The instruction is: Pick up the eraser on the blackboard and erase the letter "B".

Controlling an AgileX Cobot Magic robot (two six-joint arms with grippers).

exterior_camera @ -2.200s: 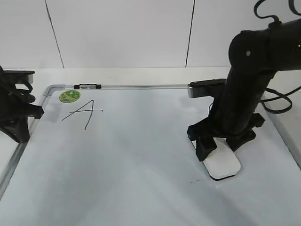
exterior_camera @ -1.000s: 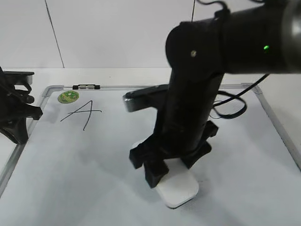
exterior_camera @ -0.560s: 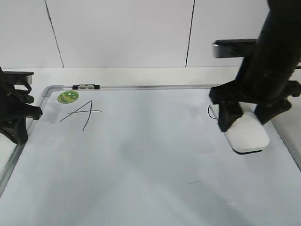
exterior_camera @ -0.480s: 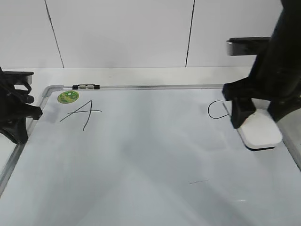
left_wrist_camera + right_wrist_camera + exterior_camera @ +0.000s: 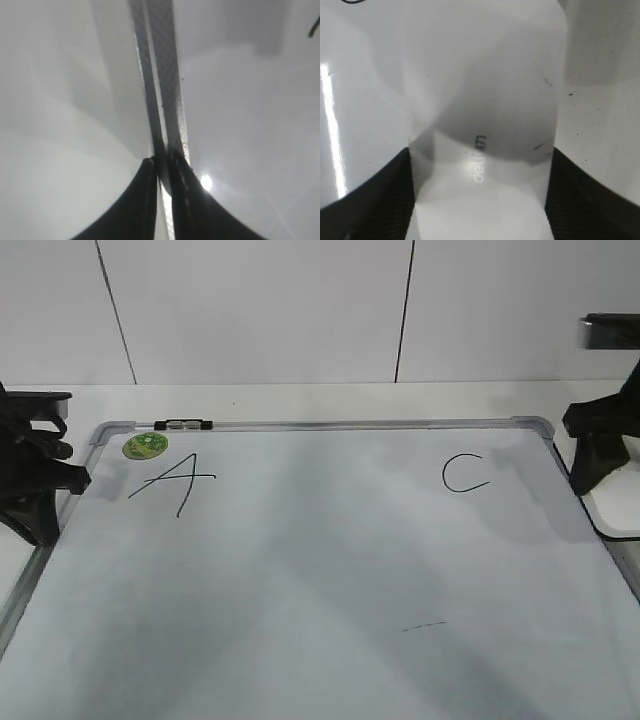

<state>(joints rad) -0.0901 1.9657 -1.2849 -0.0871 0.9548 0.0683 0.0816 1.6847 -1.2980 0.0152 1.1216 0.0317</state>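
The blackboard [image 5: 300,550] is a pale whiteboard with a grey frame. It bears a black "A" [image 5: 178,480] at the left and a "C" [image 5: 462,473] at the right. No letter "B" shows; only a faint short stroke [image 5: 424,625] lies in the lower middle. My right gripper [image 5: 608,480] is at the board's right edge, shut on the white eraser [image 5: 622,518], which is partly cut off by the frame edge. In the right wrist view the eraser [image 5: 485,100] fills the space between the jaws [image 5: 479,172]. My left gripper [image 5: 35,485] is shut and empty at the board's left frame.
A round green sticker [image 5: 147,445] and a small black-and-white marker [image 5: 185,424] sit at the board's top left. In the left wrist view the shut jaws [image 5: 162,165] hang over the board's grey frame [image 5: 170,100]. A white wall stands behind the table.
My right arm has carried the eraser from the board's lower middle up and to the right, past the "C", to the right edge. The "C" is now uncovered. The left arm has not moved.
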